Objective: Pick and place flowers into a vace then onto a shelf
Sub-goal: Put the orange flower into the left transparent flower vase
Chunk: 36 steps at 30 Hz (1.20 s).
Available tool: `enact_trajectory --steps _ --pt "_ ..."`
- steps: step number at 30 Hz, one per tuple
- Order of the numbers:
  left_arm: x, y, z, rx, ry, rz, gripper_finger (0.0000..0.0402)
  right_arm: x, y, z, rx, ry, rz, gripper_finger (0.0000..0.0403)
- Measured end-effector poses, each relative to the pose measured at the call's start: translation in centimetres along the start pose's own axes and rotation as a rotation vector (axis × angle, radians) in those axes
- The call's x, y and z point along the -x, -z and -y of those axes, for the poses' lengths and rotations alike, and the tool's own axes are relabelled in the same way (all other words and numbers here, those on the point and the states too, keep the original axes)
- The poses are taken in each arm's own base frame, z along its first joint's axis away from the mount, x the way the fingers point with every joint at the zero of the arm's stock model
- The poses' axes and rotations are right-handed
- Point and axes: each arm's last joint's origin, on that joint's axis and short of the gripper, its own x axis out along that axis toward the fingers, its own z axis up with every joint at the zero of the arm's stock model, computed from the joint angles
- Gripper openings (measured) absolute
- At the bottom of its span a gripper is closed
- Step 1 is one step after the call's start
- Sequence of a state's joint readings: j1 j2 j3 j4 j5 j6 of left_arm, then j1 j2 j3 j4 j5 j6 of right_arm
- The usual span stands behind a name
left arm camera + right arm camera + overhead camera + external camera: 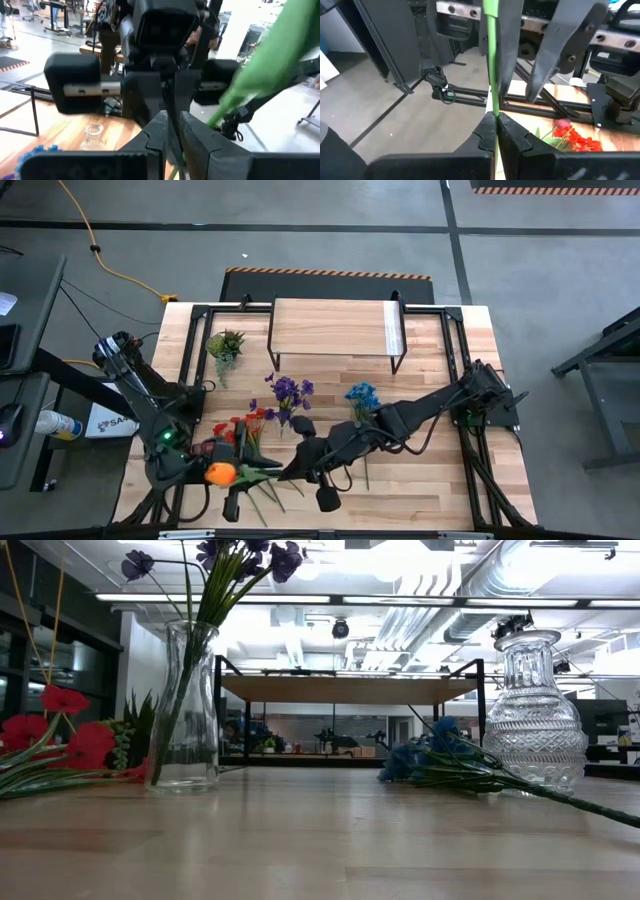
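Note:
An orange flower on a green stem hangs over the table's near left part, between my two grippers. My left gripper points level toward the right and is part open at the stem. My right gripper faces it from the right, shut on the stem. Purple flowers stand in a plain glass vase. Red flowers and blue flowers lie flat on the tabletop. The shelf stands on its black legs at the far middle. The low view shows neither gripper. My left gripper is part open at the green stem, level, from the table's left. The stem runs back past the wrist as a blurred green band, and the bloom sits beside the gripper, clear of the table. My right gripper pinches the same stem between its shut fingers, level, from the table's right. The stem runs straight on from the fingertips toward the left gripper's fingers, along the fingers' line, clear of the table.
A cut-glass vase stands beside the blue flowers. A small spiky green plant sits at the far left. Loose green stems lie under the grippers near the front edge. The black frame borders the table.

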State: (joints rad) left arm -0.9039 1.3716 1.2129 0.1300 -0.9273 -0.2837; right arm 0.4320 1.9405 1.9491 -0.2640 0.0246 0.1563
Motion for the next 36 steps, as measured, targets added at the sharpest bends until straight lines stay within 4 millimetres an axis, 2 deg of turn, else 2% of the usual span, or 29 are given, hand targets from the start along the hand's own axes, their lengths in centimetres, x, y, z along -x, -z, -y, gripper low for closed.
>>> enact_trajectory --steps 9,28,36 --pt "1.5 0.4 0.8 0.012 0.025 -0.029 0.0088 0.2 -0.1 0.0 -0.001 0.002 -0.003 0.0" --pt "1.5 0.3 0.7 0.033 0.015 -0.024 0.0088 0.2 -0.2 0.1 -0.001 0.014 0.001 0.0" --pt "1.5 0.3 0.5 0.033 -0.05 -0.001 0.0088 0.2 -0.2 0.1 -0.001 0.014 0.003 0.0"
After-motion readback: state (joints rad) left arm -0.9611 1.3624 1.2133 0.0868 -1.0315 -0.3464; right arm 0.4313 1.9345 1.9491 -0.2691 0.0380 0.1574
